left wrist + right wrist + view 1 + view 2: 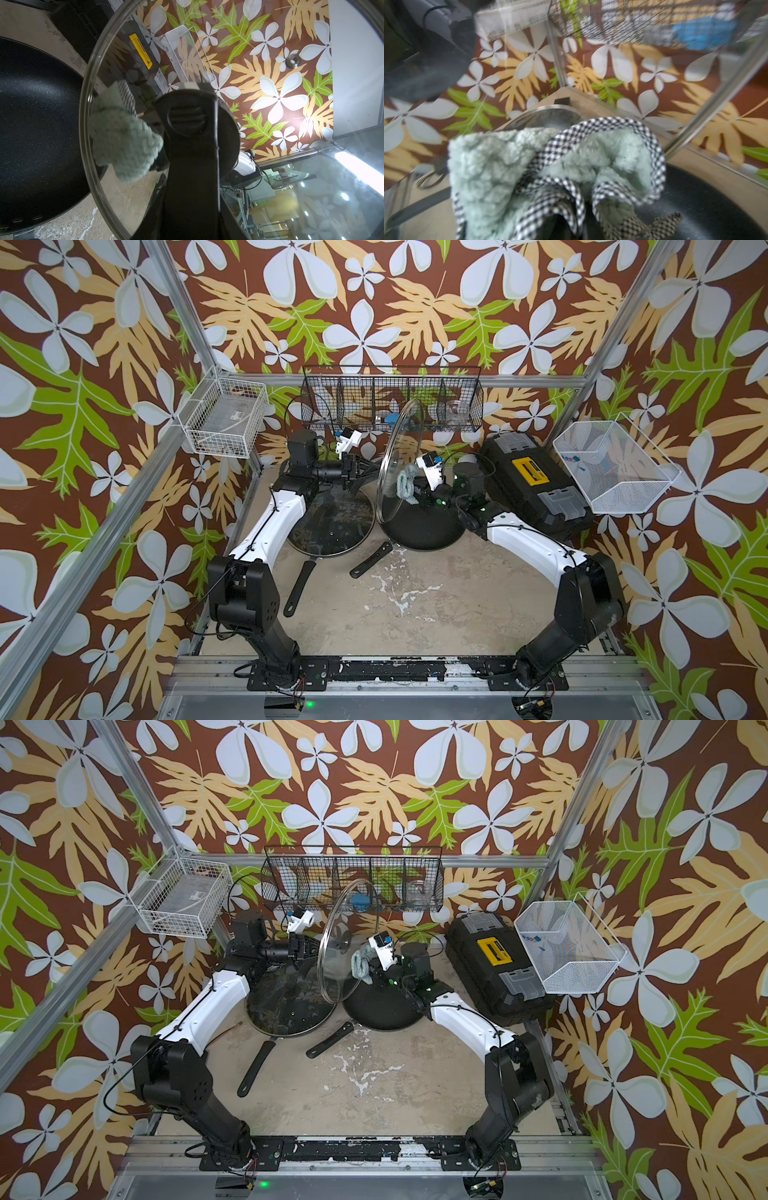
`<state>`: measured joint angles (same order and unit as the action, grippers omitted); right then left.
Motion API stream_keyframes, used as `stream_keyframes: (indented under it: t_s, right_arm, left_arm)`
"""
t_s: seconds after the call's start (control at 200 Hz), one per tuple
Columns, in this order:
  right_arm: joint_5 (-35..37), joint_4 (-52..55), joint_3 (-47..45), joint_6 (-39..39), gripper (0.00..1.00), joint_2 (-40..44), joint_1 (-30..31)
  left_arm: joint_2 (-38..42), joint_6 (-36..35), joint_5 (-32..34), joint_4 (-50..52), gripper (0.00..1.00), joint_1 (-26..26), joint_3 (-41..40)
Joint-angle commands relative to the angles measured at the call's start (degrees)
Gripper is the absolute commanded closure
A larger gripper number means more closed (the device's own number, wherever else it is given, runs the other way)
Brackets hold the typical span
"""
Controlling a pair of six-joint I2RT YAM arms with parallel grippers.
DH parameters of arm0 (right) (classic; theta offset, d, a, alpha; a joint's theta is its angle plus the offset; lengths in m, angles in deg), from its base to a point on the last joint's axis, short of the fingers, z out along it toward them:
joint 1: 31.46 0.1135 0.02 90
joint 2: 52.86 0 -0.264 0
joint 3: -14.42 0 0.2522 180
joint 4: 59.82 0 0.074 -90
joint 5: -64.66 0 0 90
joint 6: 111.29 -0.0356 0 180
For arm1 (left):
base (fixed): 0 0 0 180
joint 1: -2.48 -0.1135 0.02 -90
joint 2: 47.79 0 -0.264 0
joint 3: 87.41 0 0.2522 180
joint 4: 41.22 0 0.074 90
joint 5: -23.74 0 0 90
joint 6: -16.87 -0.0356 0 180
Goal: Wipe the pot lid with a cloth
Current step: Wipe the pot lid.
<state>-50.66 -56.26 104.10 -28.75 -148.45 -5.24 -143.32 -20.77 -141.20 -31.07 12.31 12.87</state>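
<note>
On the left half of the surface (415, 601), a frying pan (300, 585) lies with a second glass lid (328, 526) flat over it; neither is being handled. Just above it the left tool (359, 467) reaches sideways and is closed tight on the black knob (344, 938) of the pot lid (401, 435). It holds the glass up on edge, clear of the surface, so that one broad face is turned toward the other arm, probably to give it a firm, open face to rub.

Against that face, low and near the rim, sits the cloth (406, 486), bunched into a pale green wad with its checked edging folded in. Through the glass in the left wrist view it looks flattened onto the pane, so I judge the wiping is underway.

The right tool (419, 490) is clamped shut on the cloth from behind, mostly hidden by the fabric. Below it rests an empty black pan (419, 531), and further right stands a black toolbox (536, 485).
</note>
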Motion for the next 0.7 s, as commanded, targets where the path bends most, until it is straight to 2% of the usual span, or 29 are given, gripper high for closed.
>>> stream_keyframes:
  t_s: [0.0, 0.195, 0.33, 0.465, 0.656, 0.696]
  right_arm:
    - [4.40, -0.91, 6.21, -1.07, 1.00, -1.03, -0.47]
    - [-1.43, -1.23, 16.36, -1.47, 1.00, -0.94, 0.04]
    - [-6.66, -1.19, 17.33, -0.89, 1.00, 1.54, 2.67]
    - [-10.22, -1.70, 11.62, -0.40, 1.00, 6.11, 6.85]
    - [-8.70, -3.96, -3.47, -2.38, 1.00, 12.13, 8.94]
    - [-6.35, -3.72, -5.97, -2.08, 1.00, 12.96, 8.93]
  left_arm:
    - [0.68, 0.02, -2.51, -5.00, 1.00, 0.06, 0.71]
    - [0.82, -0.15, -2.66, -5.00, 1.00, 0.03, -0.30]
    - [0.61, -0.24, -2.64, -5.09, 1.00, 0.04, 0.20]
    - [0.17, -0.17, -2.66, -5.25, 1.00, 0.02, 0.75]
    - [-0.31, 0.19, -3.10, -5.61, 1.00, -0.03, 1.10]
    - [-0.41, 0.37, -3.21, -5.89, 1.00, -0.07, 1.24]
